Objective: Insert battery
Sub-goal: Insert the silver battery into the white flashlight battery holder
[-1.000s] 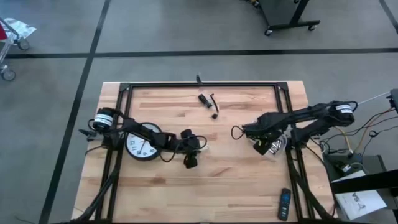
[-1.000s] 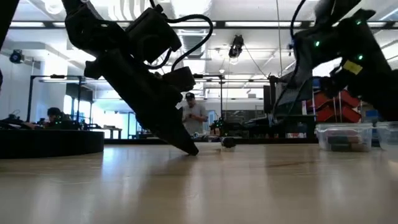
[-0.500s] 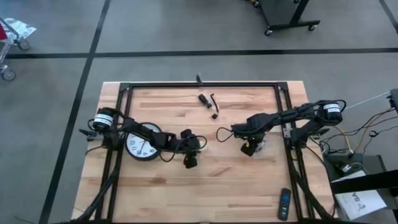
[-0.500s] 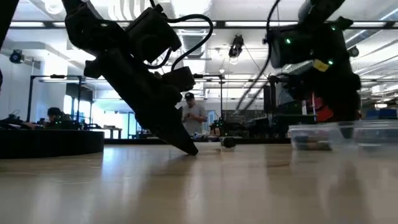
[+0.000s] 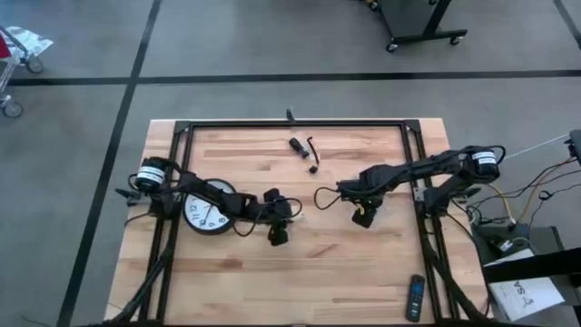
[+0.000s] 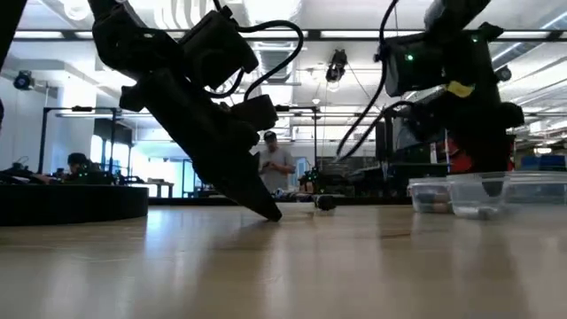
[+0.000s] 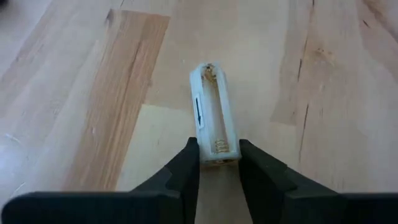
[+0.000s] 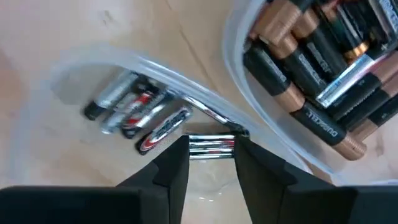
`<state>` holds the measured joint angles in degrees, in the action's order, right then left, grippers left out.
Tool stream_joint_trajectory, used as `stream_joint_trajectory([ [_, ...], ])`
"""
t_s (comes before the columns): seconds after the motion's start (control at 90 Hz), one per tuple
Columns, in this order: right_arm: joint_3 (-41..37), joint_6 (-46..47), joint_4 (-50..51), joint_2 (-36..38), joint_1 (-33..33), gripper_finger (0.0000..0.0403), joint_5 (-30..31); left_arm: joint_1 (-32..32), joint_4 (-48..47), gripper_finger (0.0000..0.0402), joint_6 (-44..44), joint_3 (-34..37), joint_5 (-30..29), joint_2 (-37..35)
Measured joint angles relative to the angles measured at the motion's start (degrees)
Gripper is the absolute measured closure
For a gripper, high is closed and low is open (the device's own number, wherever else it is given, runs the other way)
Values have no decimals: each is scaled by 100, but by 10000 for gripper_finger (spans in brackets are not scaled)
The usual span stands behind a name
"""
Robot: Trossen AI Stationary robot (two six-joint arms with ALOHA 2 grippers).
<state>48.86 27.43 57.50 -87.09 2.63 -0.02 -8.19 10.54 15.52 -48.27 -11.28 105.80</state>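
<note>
Left pincer [image 7: 219, 163] lay low on the table [image 5: 354, 263], its two dark fingers [image 7: 186, 168] pinching the near end of a clear plastic battery holder [image 7: 213, 115]. That holder stretched straight ahead of the pincer, flat on the wood, its open slot facing up with a spring visible at the gripped end and no cell inside. From overhead, the left pincer [image 5: 277, 227] sat just beyond a round wall clock [image 5: 206, 211] that lay under the left arm.

Right pincer [image 8: 211, 152] hung over clear plastic tubs, fingers drawn close onto a silvery battery [image 8: 210, 144] held between their tips. Just ahead of it, inside one rounded tub [image 8: 93, 62], a few small silver-and-red batteries [image 8: 134, 112] lay side by side; beside it a second tub [image 8: 239, 81] held larger copper-and-black batteries [image 8: 311, 68]. From above, the right pincer [image 5: 365, 214] sat well apart from the left one, toward the table's right half. Far past both, small dark parts [image 5: 304, 150] lay near the back edge, and a remote [image 5: 414, 298] rested at the front right corner.
</note>
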Motion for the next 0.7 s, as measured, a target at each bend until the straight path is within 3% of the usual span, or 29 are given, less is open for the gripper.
stream_joint_trajectory([
  [0.233, -238, -774, -310, -2, -115, 307, 550, 0, 1, 315, 1, 0, -3, -2],
  [0.467, -465, -1155, -991, 2, -273, 326, 602, 0, 3, 315, 1, 0, -6, -2],
  [0.7, -428, -994, -1050, 2, -526, 341, -99, 0, 5, 315, 3, 0, -8, -2],
])
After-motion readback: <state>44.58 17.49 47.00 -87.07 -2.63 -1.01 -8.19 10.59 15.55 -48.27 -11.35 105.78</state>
